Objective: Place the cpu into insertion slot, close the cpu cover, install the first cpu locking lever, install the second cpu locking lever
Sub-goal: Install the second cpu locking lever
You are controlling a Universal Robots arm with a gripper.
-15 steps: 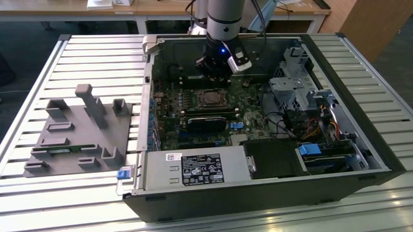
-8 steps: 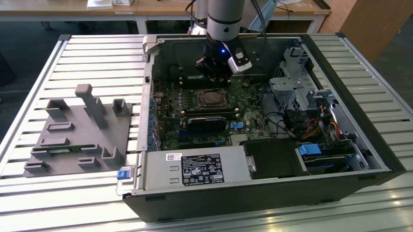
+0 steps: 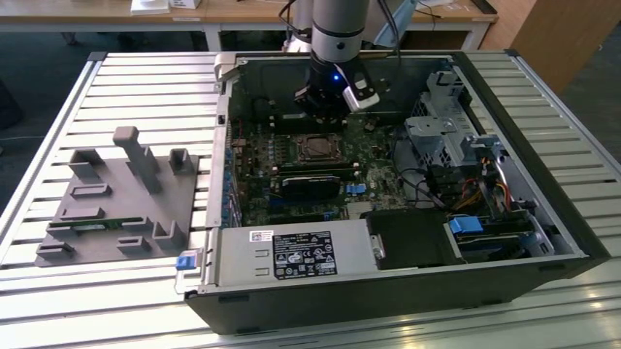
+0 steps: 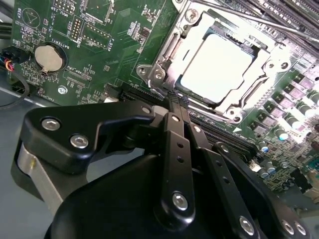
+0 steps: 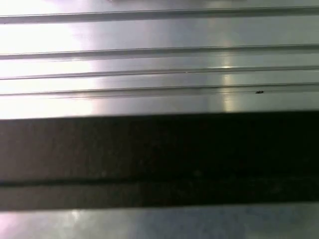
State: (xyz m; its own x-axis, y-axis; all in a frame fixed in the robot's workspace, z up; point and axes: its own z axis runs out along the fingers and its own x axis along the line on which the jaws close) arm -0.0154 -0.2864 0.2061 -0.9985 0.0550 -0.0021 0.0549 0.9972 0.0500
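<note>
Silvery metal marks the cpu (image 4: 215, 67), which sits seated in the insertion slot (image 4: 172, 47) on the green motherboard (image 4: 109, 55), its pale top glaring so that any surface detail is washed out. The cpu cover (image 4: 239, 102) lies down around it, framing the chip through its square window. A thin locking lever (image 4: 249, 19) runs along the far edge of the socket; whether it is latched is hard to make out.

In the second wrist view the black hand (image 4: 178, 102) hangs just beside the socket's near corner, its two fingers (image 4: 173, 129) drawn together with nothing between them. The tips meet close to the cover's edge, but contact cannot be judged. A round coin battery (image 4: 49, 57) sits well apart on the board.

In the exterior view the hand (image 3: 323, 116) hovers inside the open computer case (image 3: 543, 218), just behind the socket (image 3: 316, 148). A grey fixture block (image 3: 121, 196) rests on the slatted bench (image 3: 145, 80).
</note>
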